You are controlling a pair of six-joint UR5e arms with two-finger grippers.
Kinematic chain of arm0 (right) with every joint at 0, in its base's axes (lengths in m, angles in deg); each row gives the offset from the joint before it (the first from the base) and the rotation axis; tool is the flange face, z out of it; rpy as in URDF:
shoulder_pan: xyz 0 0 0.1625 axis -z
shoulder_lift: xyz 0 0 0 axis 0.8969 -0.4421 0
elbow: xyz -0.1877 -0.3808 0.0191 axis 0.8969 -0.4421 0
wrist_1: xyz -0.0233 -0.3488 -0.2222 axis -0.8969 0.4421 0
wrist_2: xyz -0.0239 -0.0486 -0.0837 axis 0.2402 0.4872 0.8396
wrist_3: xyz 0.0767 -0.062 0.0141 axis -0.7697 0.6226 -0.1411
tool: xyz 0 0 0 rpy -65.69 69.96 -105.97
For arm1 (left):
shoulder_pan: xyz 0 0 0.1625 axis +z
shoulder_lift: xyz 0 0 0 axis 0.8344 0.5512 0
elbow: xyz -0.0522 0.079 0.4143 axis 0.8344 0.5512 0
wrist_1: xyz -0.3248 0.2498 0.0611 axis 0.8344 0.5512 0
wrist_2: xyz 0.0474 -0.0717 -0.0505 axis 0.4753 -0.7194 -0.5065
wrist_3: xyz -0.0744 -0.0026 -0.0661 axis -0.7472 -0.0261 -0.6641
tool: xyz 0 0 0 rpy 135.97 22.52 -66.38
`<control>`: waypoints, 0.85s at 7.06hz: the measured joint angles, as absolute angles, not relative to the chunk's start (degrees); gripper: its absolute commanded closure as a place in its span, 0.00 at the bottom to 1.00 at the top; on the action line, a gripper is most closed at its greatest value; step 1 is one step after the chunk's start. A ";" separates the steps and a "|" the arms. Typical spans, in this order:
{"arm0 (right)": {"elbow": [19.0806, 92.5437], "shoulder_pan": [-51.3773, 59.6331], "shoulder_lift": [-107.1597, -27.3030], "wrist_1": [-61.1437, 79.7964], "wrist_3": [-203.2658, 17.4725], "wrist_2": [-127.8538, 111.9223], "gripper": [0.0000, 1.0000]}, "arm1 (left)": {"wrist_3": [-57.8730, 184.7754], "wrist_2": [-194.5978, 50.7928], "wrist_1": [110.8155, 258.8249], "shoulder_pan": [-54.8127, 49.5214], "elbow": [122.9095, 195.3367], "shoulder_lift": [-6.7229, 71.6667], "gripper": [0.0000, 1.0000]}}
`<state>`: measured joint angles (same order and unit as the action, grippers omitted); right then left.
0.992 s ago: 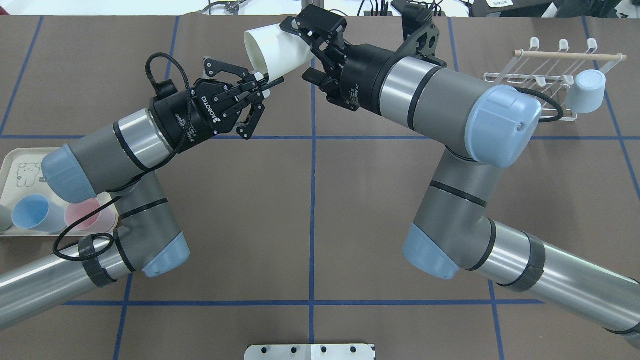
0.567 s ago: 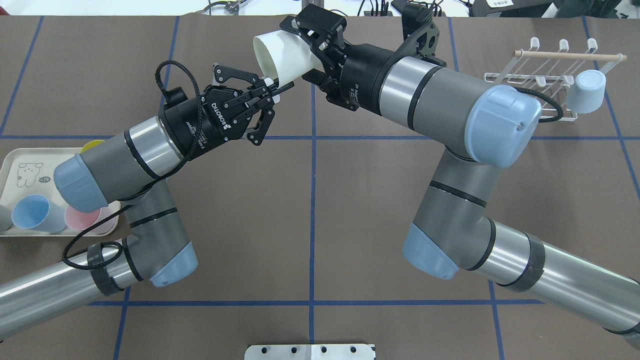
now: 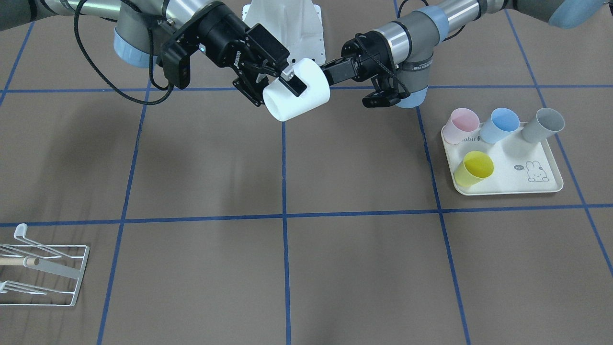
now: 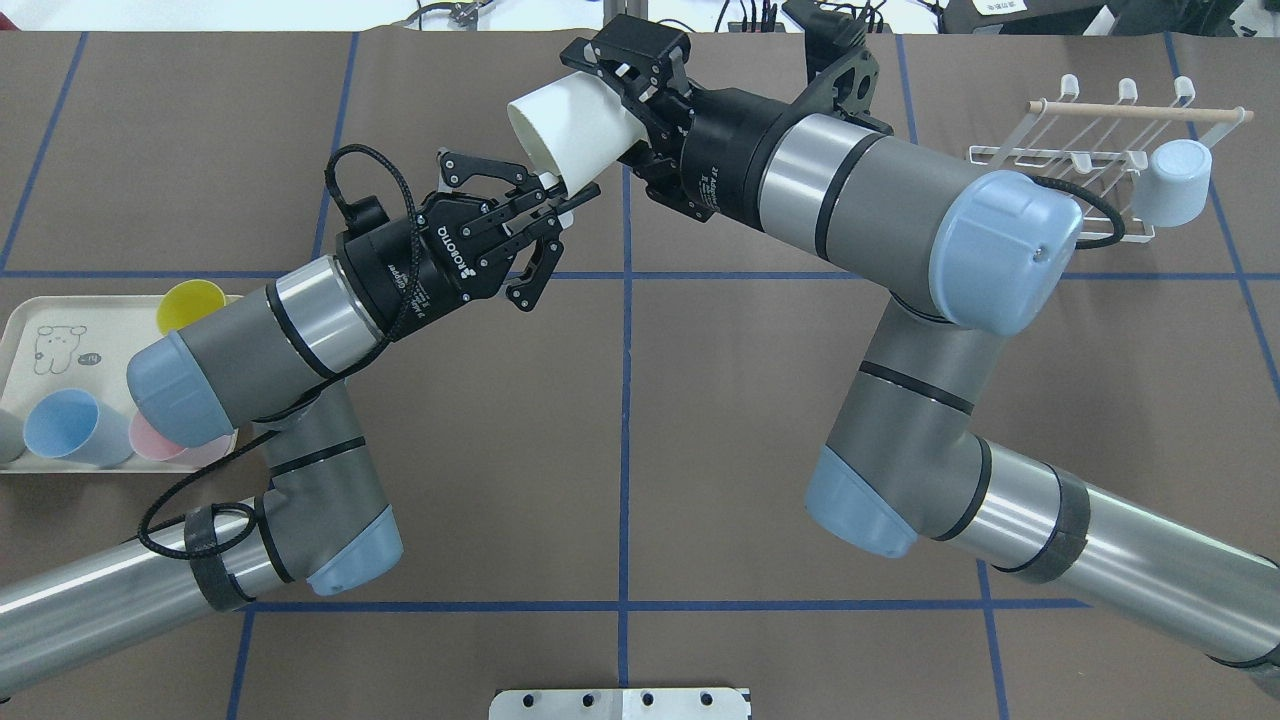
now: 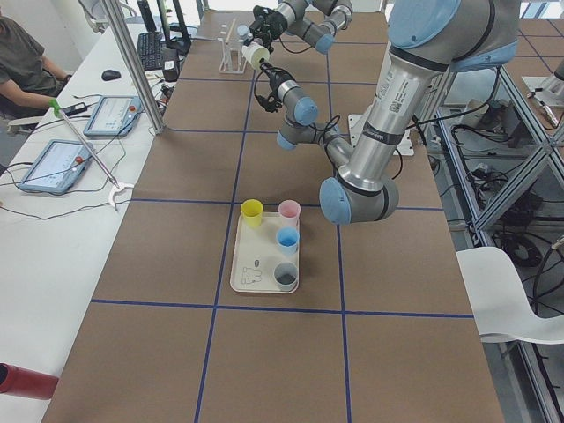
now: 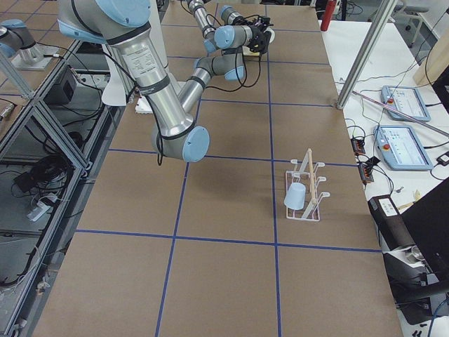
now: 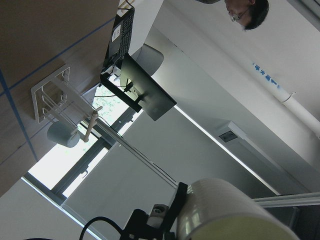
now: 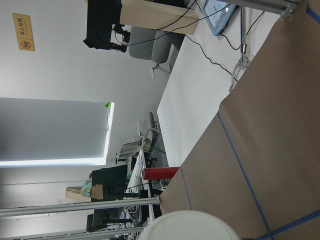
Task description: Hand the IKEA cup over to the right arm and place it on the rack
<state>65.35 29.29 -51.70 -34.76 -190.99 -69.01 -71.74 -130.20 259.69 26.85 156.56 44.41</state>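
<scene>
My right gripper [image 4: 628, 95] is closing around the white cup [image 4: 570, 125] mid-air over the far centre of the counter [image 4: 700, 400]. My left gripper [image 4: 560, 195] pinches its rim. Rack [image 4: 1090, 150] sits far right

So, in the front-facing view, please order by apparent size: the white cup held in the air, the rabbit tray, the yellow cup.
1. Rabbit tray, clearly the largest.
2. White cup. It is raised, so nearer the camera, which may enlarge it.
3. Yellow cup, the smallest.
</scene>
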 measured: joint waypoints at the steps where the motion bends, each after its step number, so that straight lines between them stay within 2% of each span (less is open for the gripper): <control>1: 65.10 29.05 -51.72 -34.79 -191.21 -69.02 1.00 | -71.39 -130.13 259.65 26.81 156.67 44.55 0.00; 6: 64.11 26.61 -51.74 -34.81 -191.01 -69.05 1.00 | -68.32 -130.37 259.61 26.71 157.77 44.41 0.00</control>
<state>64.11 26.61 -51.74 -34.81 -191.01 -69.05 -68.32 -130.37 259.61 26.71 157.77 44.41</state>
